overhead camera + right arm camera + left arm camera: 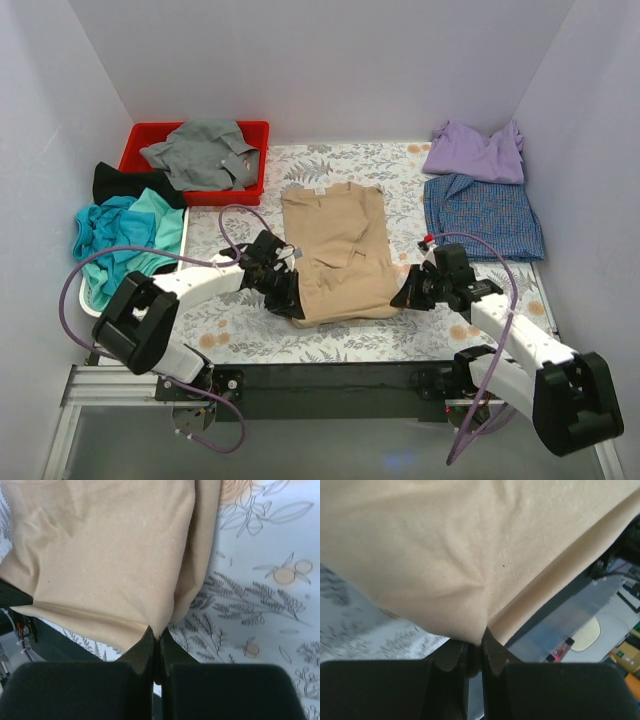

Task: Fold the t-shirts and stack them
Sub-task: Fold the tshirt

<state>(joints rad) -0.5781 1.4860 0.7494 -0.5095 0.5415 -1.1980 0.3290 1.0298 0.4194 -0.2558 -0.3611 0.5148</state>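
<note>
A tan t-shirt (pixel 335 250) lies flat in the middle of the patterned table, sleeves folded in, collar at the far end. My left gripper (pixel 283 293) is shut on its near left hem corner, and the cloth (pixel 470 580) bunches right at the fingertips (pixel 492 647). At the near right corner my right gripper (pixel 403 297) is shut on the hem too, with the tan cloth (pixel 115 570) pinched between its fingertips (pixel 145 640). A lavender t-shirt (pixel 476 152) and a blue-checked t-shirt (pixel 482 215) lie at the back right.
A red bin (pixel 142 138) at the back left holds a grey shirt (pixel 205 153). A black shirt (pixel 125 183) and a teal shirt (pixel 125 232) lie over a white basket (pixel 84 296) on the left. White walls enclose the table on three sides.
</note>
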